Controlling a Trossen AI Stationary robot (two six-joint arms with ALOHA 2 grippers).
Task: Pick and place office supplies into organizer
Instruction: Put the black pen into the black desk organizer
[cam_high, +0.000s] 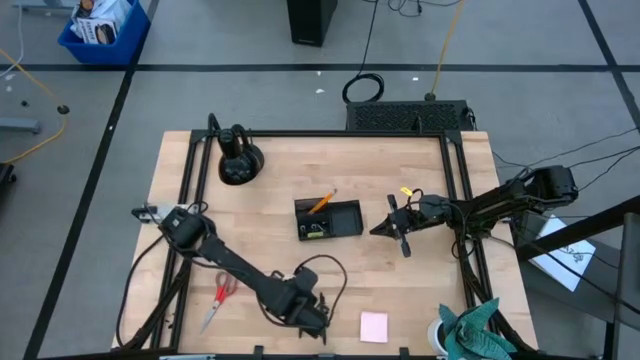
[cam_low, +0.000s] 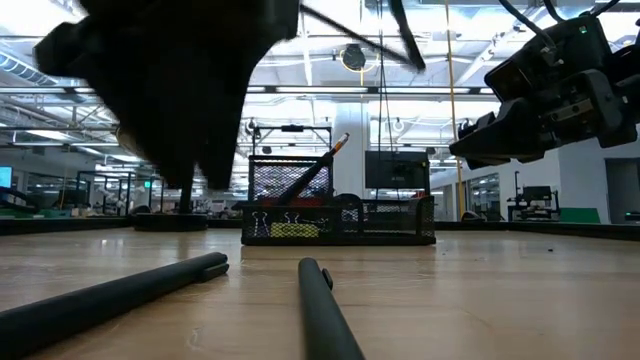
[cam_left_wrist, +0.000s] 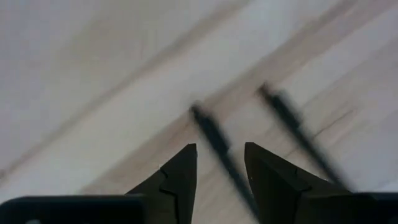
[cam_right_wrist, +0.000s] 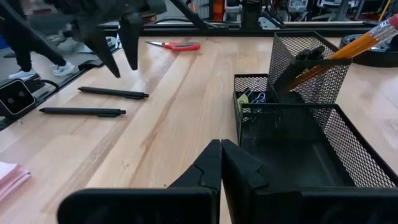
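Pale wood planks make up the table, and from above the organizer sits near its middle with an orange pencil standing in one corner; the red-handled scissors and the pink notepad lie well apart from it near the front edge, so most of the sorting looks undone. The left gripper hangs low over that front edge, while the right gripper waits just beside the organizer. At table height, two black pens lie on the wood in front of the organizer, which already holds small clips and a yellow-green piece. Past the left gripper's own fingers, the jaws stand partly apart, held above the pens without gripping either. From the right wrist, the right gripper's jaws are pressed together and empty, and both pens plus the scissors still await collection.
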